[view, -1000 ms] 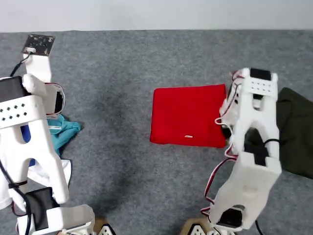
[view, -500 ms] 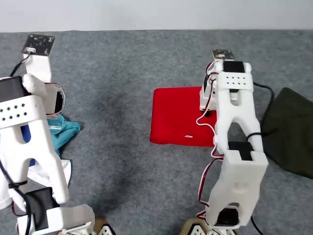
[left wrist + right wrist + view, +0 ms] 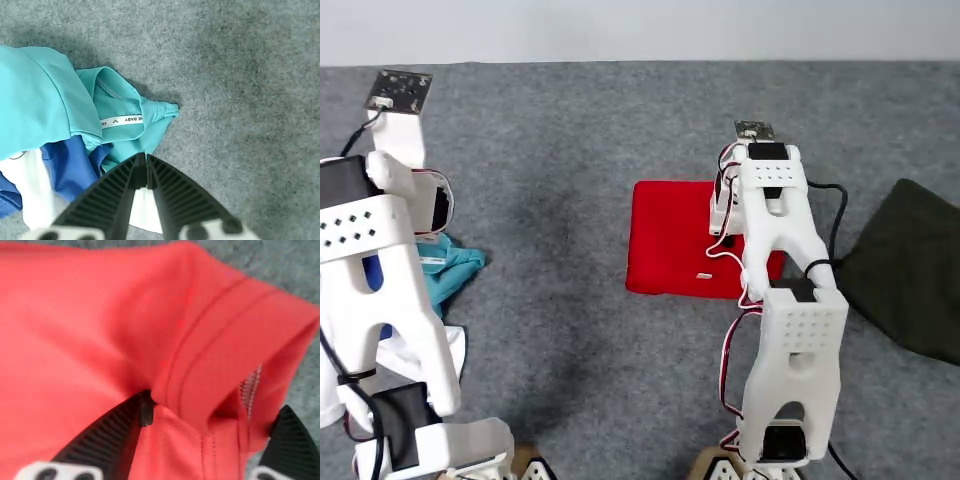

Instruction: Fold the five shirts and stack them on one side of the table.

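At mid table (image 3: pixel 550 140), red shirt (image 3: pixel 668 238) lies folded flat, long axis side to side, its right end under right gripper (image 3: pixel 212 420), fingers (image 3: pixel 122 427) spread around a folded hem; left gripper (image 3: pixel 146 167), fingers pressed together, hangs over teal shirt (image 3: pixel 45 100) heap at left edge.

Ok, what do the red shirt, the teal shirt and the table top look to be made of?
Red shirt: soft matte knit, probably cotton jersey; it has a twin-stitched hem and rolls softly. Teal shirt: smoother, thinner knit, possibly synthetic; fine ribbed collar. Table top: grey felt or low-pile carpet, judging by its speckled, fuzzy surface.
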Robot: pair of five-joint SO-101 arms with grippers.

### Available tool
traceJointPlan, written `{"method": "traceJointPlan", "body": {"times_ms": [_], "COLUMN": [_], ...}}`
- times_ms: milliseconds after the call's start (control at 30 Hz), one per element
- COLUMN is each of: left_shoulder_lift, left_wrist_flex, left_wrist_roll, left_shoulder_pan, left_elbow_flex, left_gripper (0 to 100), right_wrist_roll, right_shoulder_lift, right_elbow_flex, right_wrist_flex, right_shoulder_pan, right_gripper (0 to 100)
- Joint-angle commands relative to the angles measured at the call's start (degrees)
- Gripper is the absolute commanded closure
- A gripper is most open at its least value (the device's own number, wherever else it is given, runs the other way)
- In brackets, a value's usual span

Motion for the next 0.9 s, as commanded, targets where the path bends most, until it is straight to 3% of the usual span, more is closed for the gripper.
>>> {"method": "traceJointPlan", "body": {"times_ms": [0,333,467,633,867], "left_shoulder_lift": [-1.85,-1.85,-1.85,-2.11,-2.29], "left_wrist_flex": [-0.79,-0.79,-0.79,-0.62,-0.53], "left_wrist_roll": [-0.53,-0.53,-0.53,-0.53,-0.53], "left_shoulder_pan": [-0.26,-0.26,-0.26,-0.35,-0.35], "left_elbow_flex": [-0.22,-0.13,-0.13,-0.13,-0.13], "left_gripper": [99,99,99,99,99], "right_wrist_roll": [-1.76,-1.32,-0.18,11.69,21.27], "right_shoulder_lift": [1.27,1.71,-0.84,-7.78,-17.71], "right_elbow_flex": [-1.85,-1.93,-2.81,-2.81,-2.2], "right_wrist_flex": [-0.31,-1.89,1.19,10.51,21.85], "right_shoulder_pan": [-1.27,-0.04,0.22,-0.22,0.13], "right_gripper": [64.3,98.0,98.8,98.8,98.8]}}
